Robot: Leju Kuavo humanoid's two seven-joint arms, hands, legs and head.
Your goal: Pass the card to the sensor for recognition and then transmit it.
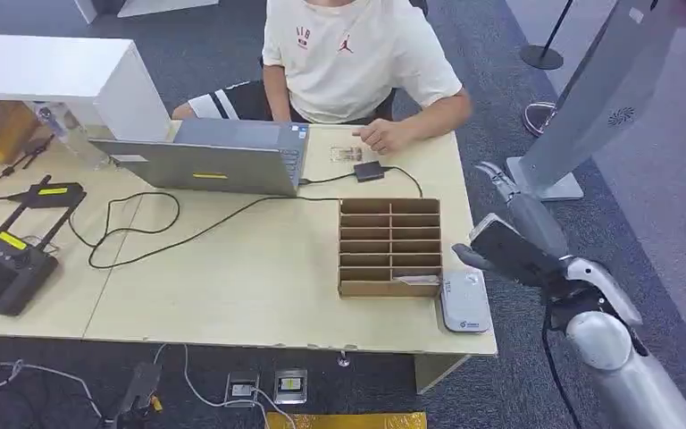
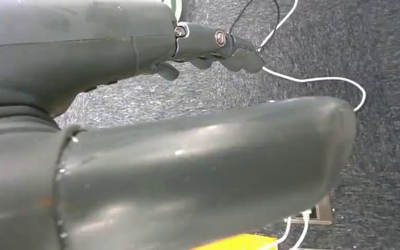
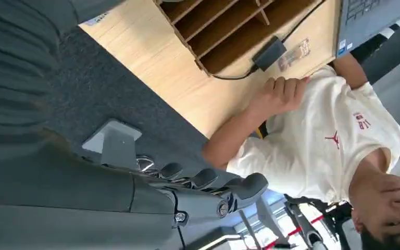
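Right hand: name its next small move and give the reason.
Probably swing in over the table toward the card lying in the cardboard organizer's near row. The right hand holds nothing and hangs past the table's edge, beside the white sensor.

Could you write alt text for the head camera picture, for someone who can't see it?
The robot's right hand hangs empty beside a wooden table's right edge, near a cardboard sorter holding a card and a flat white sensor. A person sits opposite, behind an open laptop.
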